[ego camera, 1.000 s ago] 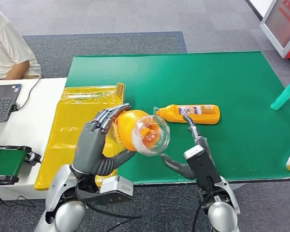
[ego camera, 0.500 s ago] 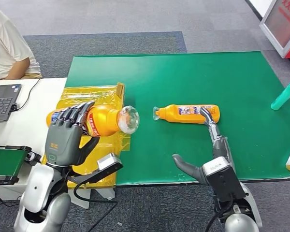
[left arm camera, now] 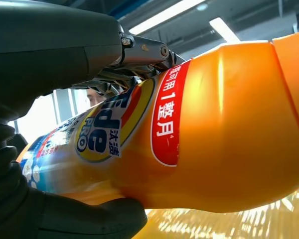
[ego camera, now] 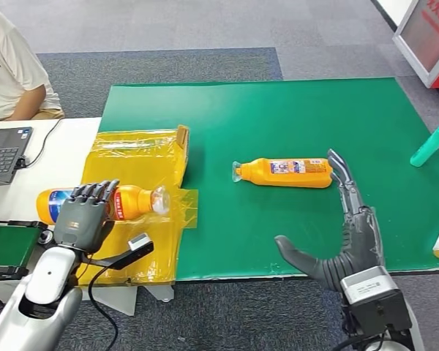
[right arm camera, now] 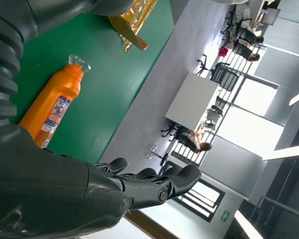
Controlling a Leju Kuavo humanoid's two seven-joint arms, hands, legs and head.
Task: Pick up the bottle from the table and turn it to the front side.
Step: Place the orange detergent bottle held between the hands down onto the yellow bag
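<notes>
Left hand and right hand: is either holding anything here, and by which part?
The left hand grips an orange bottle around the middle of its body, over the label. The right hand is open, holding nothing.

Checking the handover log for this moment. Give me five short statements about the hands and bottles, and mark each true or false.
1. The left hand grips an orange bottle. True.
2. The held bottle hangs over the green mat. False: it is over the yellow plastic sheet.
3. The right hand holds nothing, with its fingers apart. True.
4. The second orange bottle stands upright. False: it lies on its side on the mat.
5. A laptop sits on the white table. True.
</notes>
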